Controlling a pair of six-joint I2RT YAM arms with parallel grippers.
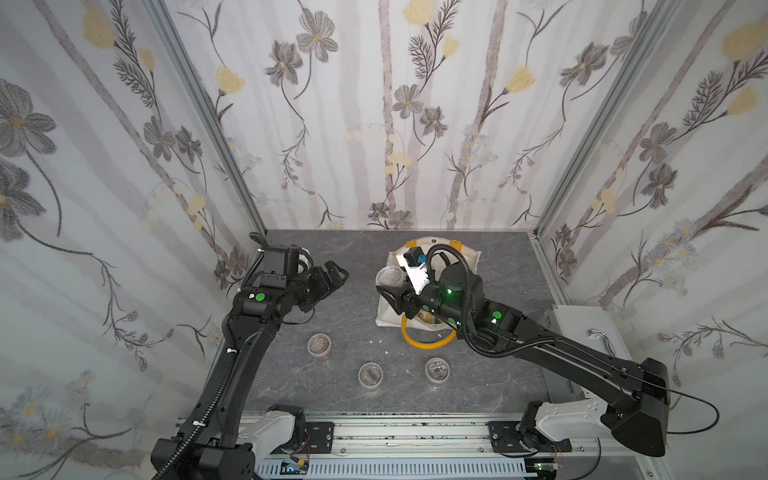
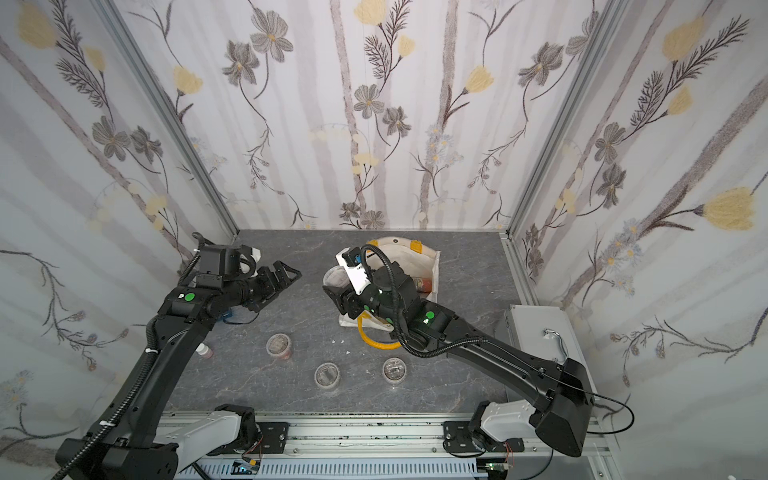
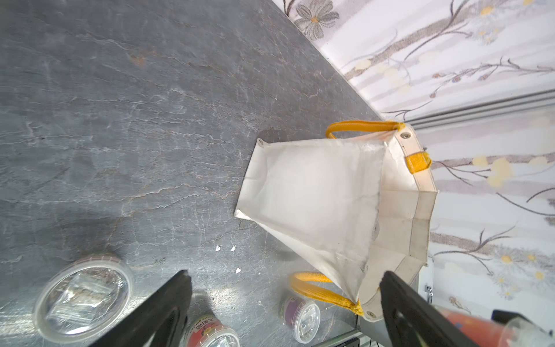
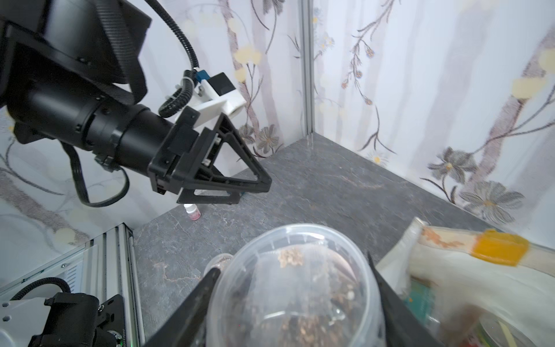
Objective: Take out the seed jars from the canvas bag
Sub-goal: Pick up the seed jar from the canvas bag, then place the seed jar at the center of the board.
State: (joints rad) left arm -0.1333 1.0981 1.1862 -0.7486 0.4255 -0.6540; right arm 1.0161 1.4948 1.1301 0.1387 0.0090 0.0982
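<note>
The cream canvas bag (image 1: 384, 318) with yellow handles stands at the back of the table, its mouth up; it also shows in the left wrist view (image 3: 315, 195). My right gripper (image 1: 390, 293) hangs over the bag's left edge, shut on a clear seed jar (image 1: 390, 277) with brownish contents, which fills the right wrist view (image 4: 295, 288). Three seed jars stand on the table in front: (image 1: 319, 344), (image 1: 370, 374), (image 1: 437, 369). My left gripper (image 1: 338, 274) hovers open and empty left of the bag, fingers (image 3: 180, 288) wide apart. More jars lie inside the bag (image 2: 424, 284).
A silver metal case (image 1: 582, 328) stands at the table's right edge. A small bottle with pink contents (image 2: 204, 351) stands near the left wall under my left arm. A few white scraps (image 1: 379, 340) lie between the bag and the jars. Papered walls close three sides.
</note>
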